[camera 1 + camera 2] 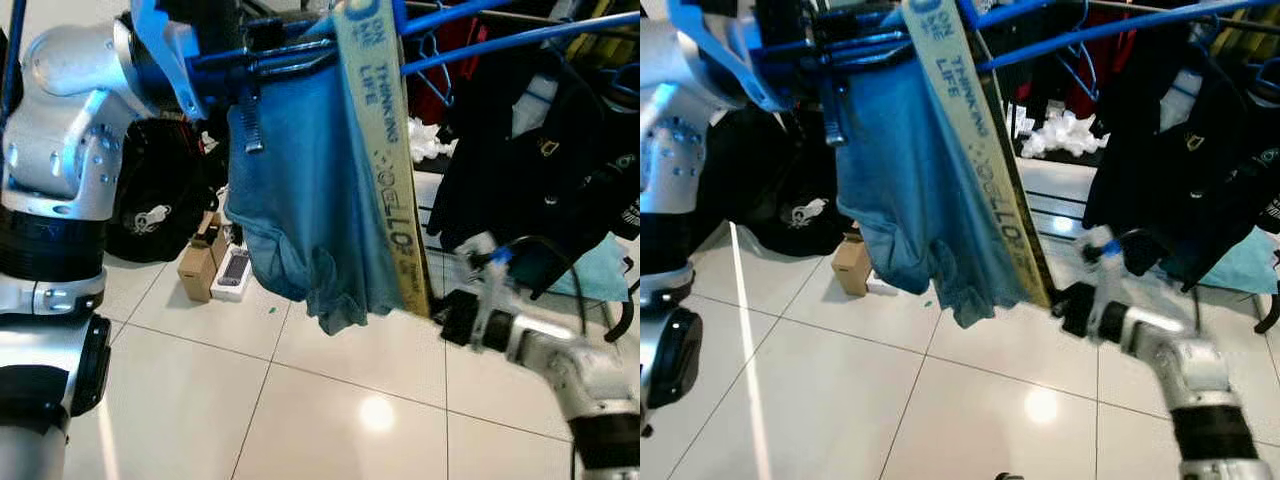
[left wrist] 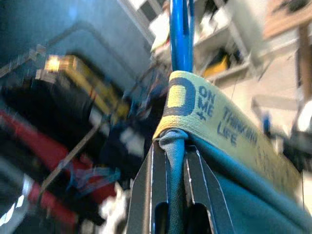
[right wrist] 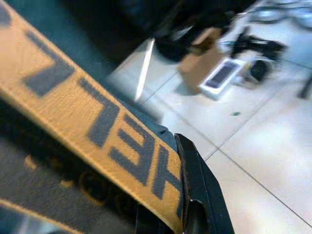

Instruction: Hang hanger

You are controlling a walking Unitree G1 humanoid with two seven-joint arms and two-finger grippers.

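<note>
— Jaws first: what is each one doing?

— On the left gripper (image 2: 168, 195) the jaws are closed tight on a bunched fold of the blue garment (image 1: 300, 190), right where the yellow strap (image 1: 385, 160) with dark lettering folds over it. The left arm is raised high at the upper left of the head views, up by the blue hanger (image 1: 500, 40).

— And the right?

— The right gripper (image 1: 445, 315) reaches in low, at the bottom end of that strap. From its wrist camera one black finger (image 3: 197, 190) lies against the strap's edge, with the lettered band running across in front. I cannot tell whether those jaws are clamped on it or only beside it.

— Where is the hanger?

— A blue hanger (image 1: 165, 50) sits at the top, from the centre to the right, just beyond the strap, with the garment draped below it. Its hook and how it meets the rail are too crowded to make out. It is well above the right jaws and close to the left ones.

— Anything else around?

— Dark clothes (image 1: 540, 160) hang from the rail on the right. On the white tiled floor (image 1: 330, 400) stand a cardboard box (image 1: 197, 265) and a small white box (image 1: 233, 272) just beside it.
</note>
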